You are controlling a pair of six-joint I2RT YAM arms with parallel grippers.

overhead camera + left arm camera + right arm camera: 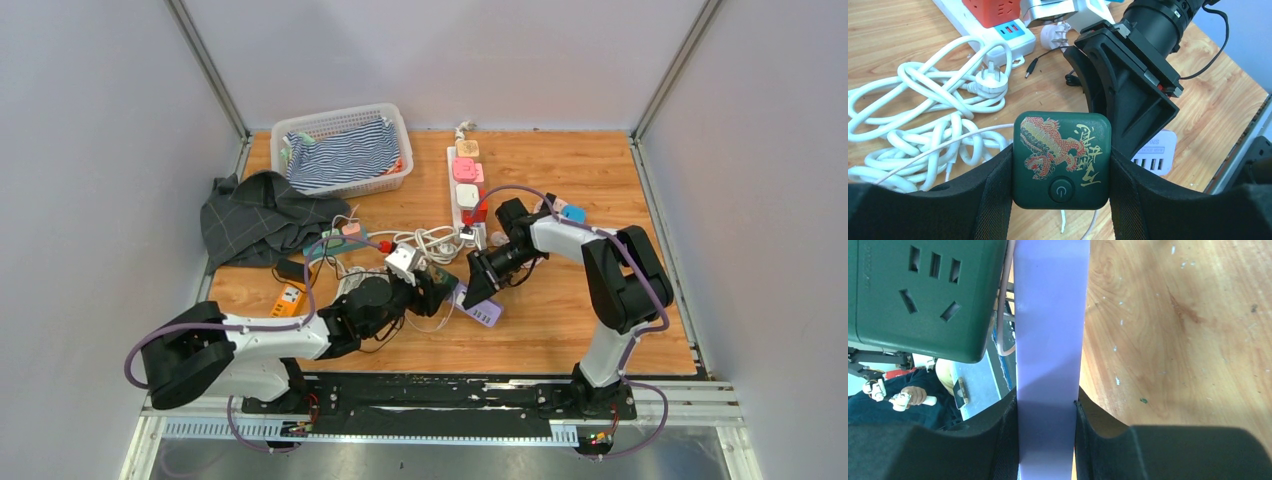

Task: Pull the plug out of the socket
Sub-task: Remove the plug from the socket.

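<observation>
My left gripper (1062, 165) is shut on a dark green socket cube (1062, 157) with a red and gold dragon print and a round power button. In the top view it (432, 285) sits near the table's middle. My right gripper (1048, 412) is shut on a flat lilac plug block (1050, 340), whose USB-port end shows in the left wrist view (1154, 154). The right wrist view shows a green socket face (923, 295) with empty holes right beside the lilac block. The plug's prongs show between the two. In the top view the right gripper (478, 285) is close to the right of the left one.
A white power strip (466, 190) with pink and red adapters runs toward the back. Coiled white cables (923, 110) and a white plug (990, 82) lie left of the cube. A basket (345, 150) of striped cloth and a grey cloth (260, 215) sit at back left.
</observation>
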